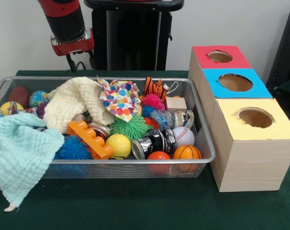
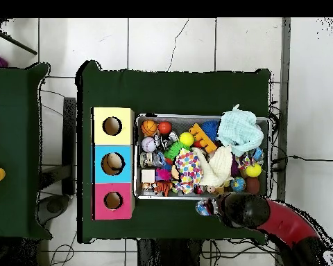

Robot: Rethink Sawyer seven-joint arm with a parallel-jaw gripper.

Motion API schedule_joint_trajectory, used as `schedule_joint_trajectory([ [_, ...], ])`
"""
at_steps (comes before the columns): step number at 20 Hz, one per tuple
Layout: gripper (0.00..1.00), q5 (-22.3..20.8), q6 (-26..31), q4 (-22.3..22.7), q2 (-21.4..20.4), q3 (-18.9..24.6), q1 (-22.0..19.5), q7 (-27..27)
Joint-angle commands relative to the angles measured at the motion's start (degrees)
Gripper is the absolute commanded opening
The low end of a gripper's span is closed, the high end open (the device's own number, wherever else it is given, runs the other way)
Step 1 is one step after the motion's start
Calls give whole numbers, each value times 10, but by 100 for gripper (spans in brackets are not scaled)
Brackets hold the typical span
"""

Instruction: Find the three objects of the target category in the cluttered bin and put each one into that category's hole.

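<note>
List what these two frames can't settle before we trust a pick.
- Under the cream cloth and mint cloth: contents hidden in both views.
- Inside the red box and yellow box: the holes show nothing.

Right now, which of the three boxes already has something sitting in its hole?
The blue-topped box, the middle one. From overhead its hole shows a pale rounded object inside, while the holes of the yellow-topped box and the red-topped box look dark.
</note>
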Motion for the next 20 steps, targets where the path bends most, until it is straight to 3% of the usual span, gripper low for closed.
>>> schedule_joint_trajectory([
  [1, 100, -38, -17, -16, 36, -12, -15, 32],
  [16, 100, -49, -72, -69, 148, 7, -22, 38],
  [20, 100, -45, -79, -60, 138, 17, -28, 35],
])
